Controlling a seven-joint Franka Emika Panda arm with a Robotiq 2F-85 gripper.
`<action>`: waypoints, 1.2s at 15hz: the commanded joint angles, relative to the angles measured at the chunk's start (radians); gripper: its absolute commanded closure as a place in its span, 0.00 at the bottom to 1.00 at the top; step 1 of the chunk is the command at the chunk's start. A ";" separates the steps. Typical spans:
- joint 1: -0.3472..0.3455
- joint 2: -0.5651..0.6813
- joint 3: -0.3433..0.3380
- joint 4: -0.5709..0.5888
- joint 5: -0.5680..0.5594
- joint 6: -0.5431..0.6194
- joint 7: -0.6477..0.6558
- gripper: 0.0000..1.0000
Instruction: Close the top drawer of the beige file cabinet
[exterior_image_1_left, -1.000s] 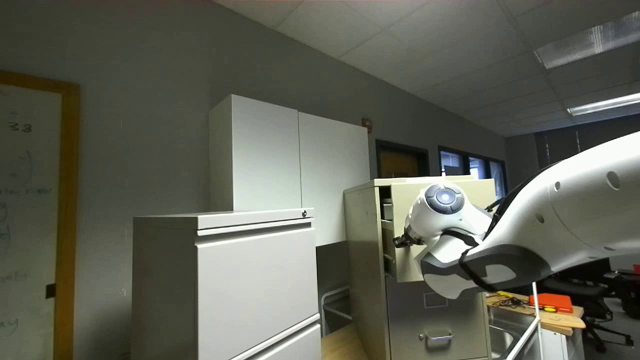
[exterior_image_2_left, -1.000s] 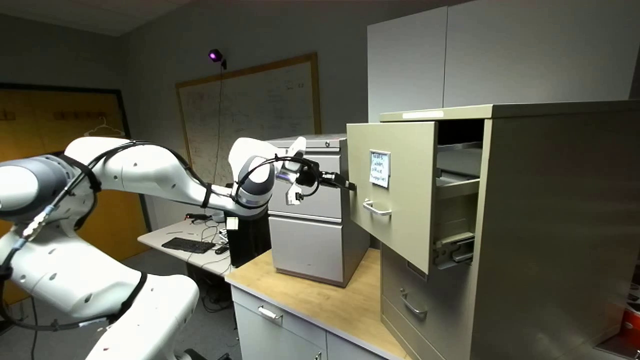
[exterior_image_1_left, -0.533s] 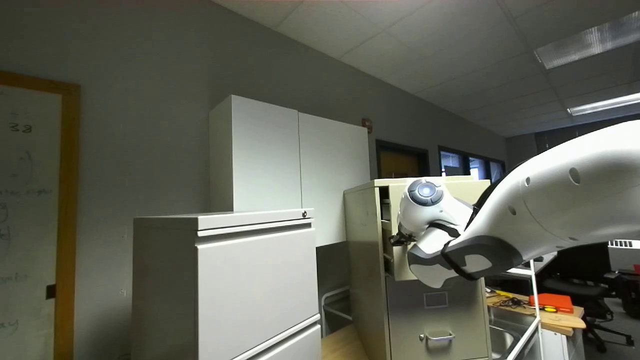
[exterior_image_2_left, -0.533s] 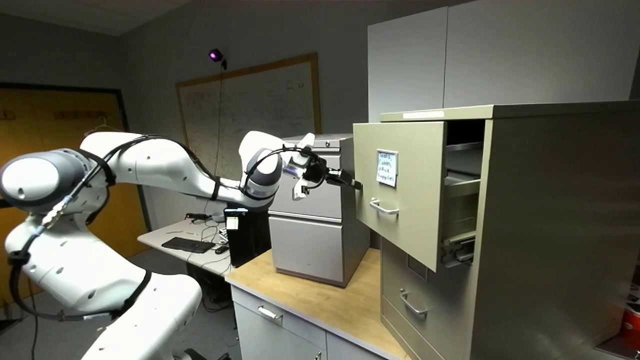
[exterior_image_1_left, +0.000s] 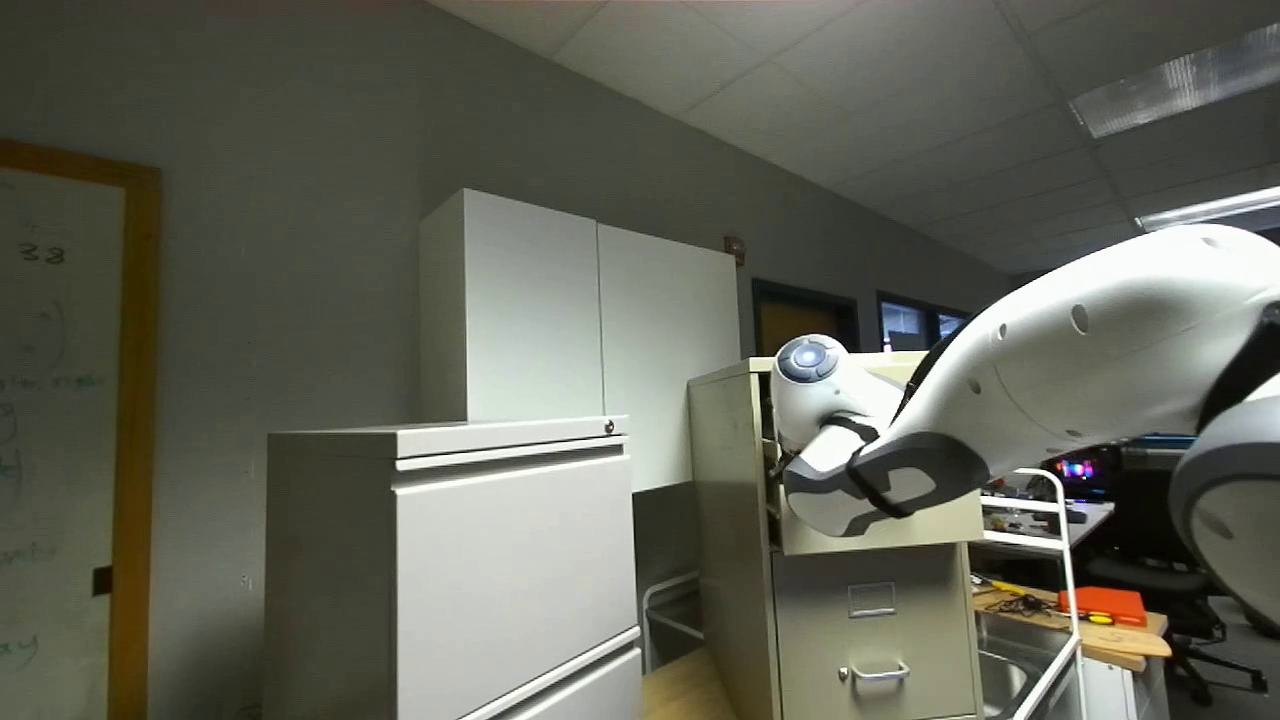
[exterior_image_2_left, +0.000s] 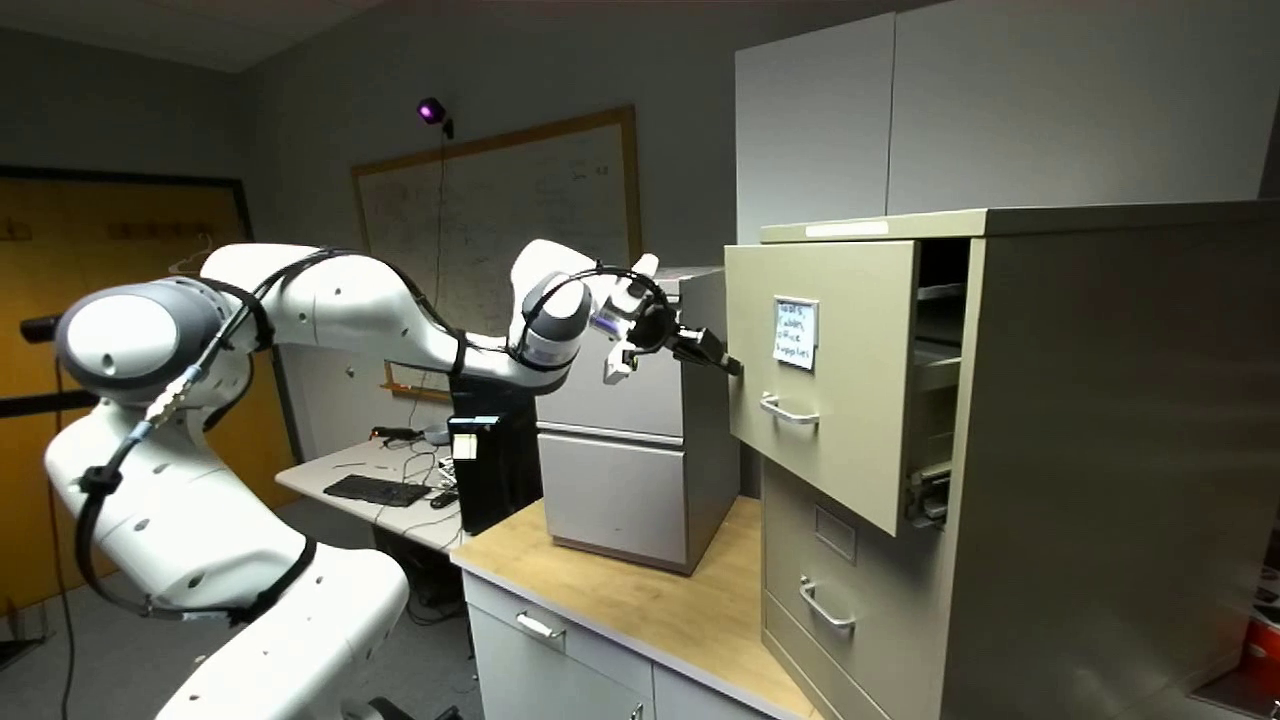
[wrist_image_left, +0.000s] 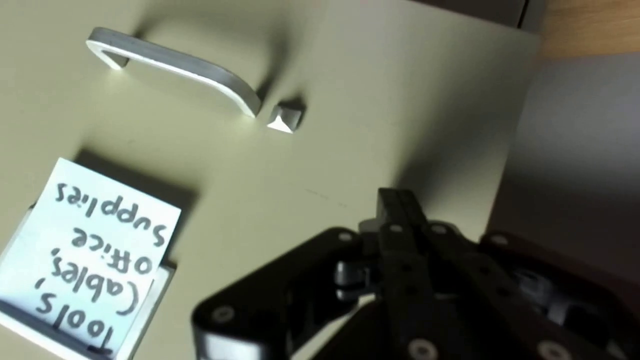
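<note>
Top drawer (exterior_image_2_left: 855, 385) against the pincer (wrist_image_left: 399, 202)

Looks like smooth painted metal with a soft sheen on the beige file cabinet (exterior_image_2_left: 1110, 450) at the right, and likewise across its top drawer (exterior_image_2_left: 838, 385). Gleams as bare metal at the handle (wrist_image_left: 175, 61); turns to matt paper at the note (wrist_image_left: 100, 240). Passes for smooth, faintly glossy plastic along the robot arm (exterior_image_2_left: 340, 300), then goes matt on the gripper (wrist_image_left: 398, 195), with bright metal screw heads (wrist_image_left: 422, 348). Resembles smooth wood on the worktop (exterior_image_2_left: 640, 600) at the left.
</note>
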 joint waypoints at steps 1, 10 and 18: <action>-0.079 0.210 0.067 0.187 -0.089 -0.058 0.032 1.00; 0.031 0.482 0.028 0.421 -0.298 -0.290 0.139 1.00; 0.526 0.620 -0.417 0.556 -0.293 -0.417 0.116 1.00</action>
